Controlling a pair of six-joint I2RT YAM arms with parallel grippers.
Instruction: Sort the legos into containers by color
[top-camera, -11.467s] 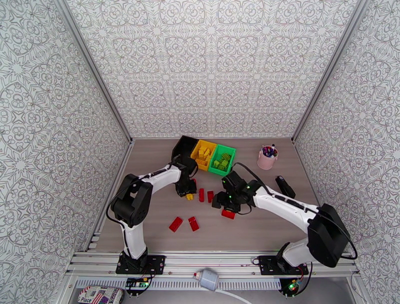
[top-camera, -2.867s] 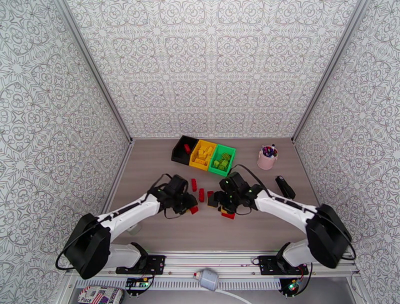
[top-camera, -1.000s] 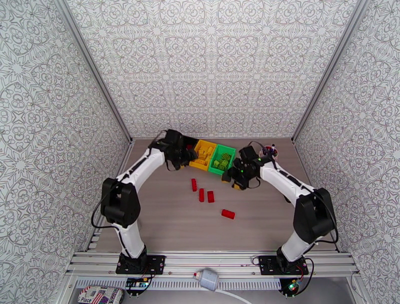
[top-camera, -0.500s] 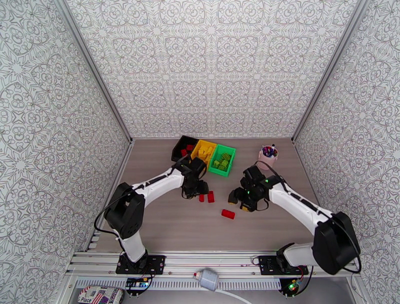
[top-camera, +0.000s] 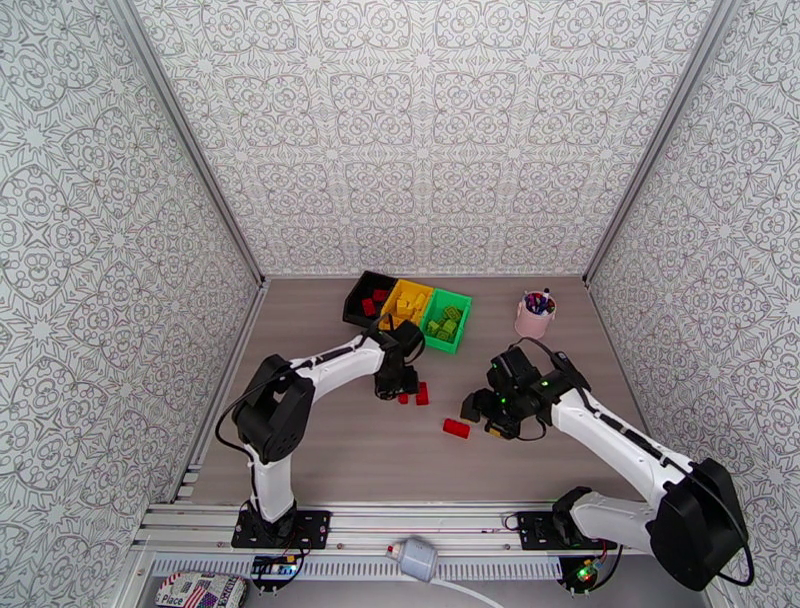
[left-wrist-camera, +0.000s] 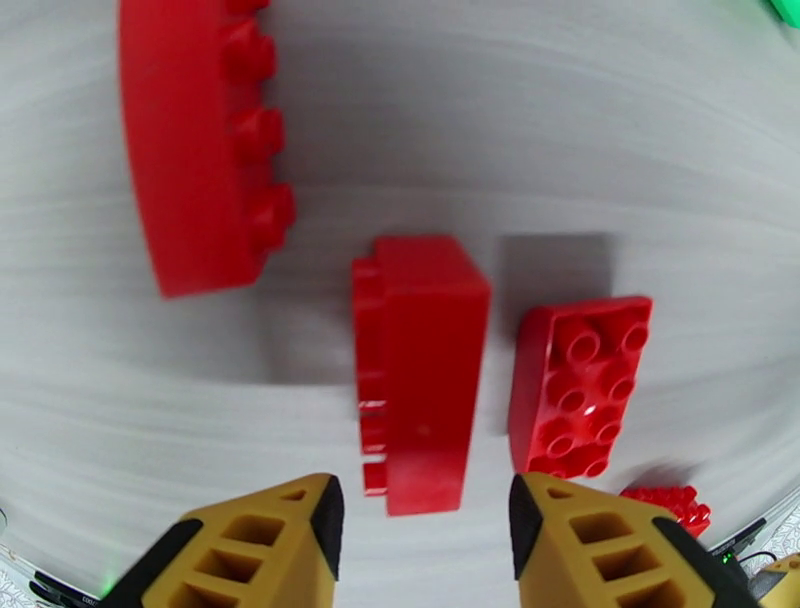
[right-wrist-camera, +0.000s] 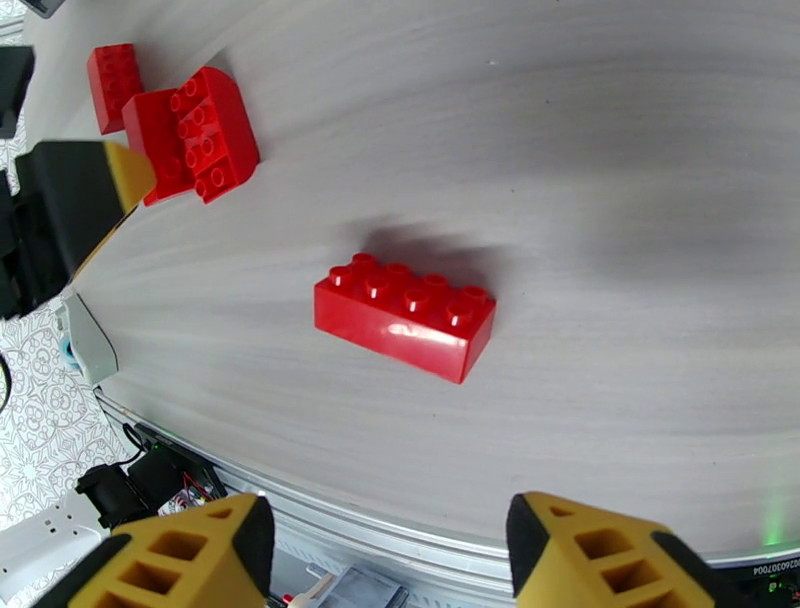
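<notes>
**Top view.** Surface (top-camera: 330, 450) with three bins in a row at the far side:
- black bin (top-camera: 352, 305), holding red bricks
- yellow bin (top-camera: 412, 285), holding yellow ones
- green bin (top-camera: 441, 347), holding green ones

A pink cup (top-camera: 535, 318) stands to their right. The left end effector (top-camera: 398, 388) is low over a red cluster (top-camera: 421, 393) near the centre. The right end effector (top-camera: 483, 420) is just right of a lone brick (top-camera: 456, 428), not touching it.

**Left wrist view.** The fingers are spread. The near end of the middle brick (left-wrist-camera: 425, 380) lies between the tips, on its side, with a gap at each pad — nothing is pinched. A long brick (left-wrist-camera: 200, 150) lies to the far left, also on its side. A stud-up brick (left-wrist-camera: 580, 385) lies just to the right of the middle one.

**Right wrist view.** The fingers are spread wide and hold nothing. The lone brick sits stud-up on the surface ahead of the tips. The cluster is at the far left, beside the other arm's yellow-tipped finger (right-wrist-camera: 85, 190).
</notes>
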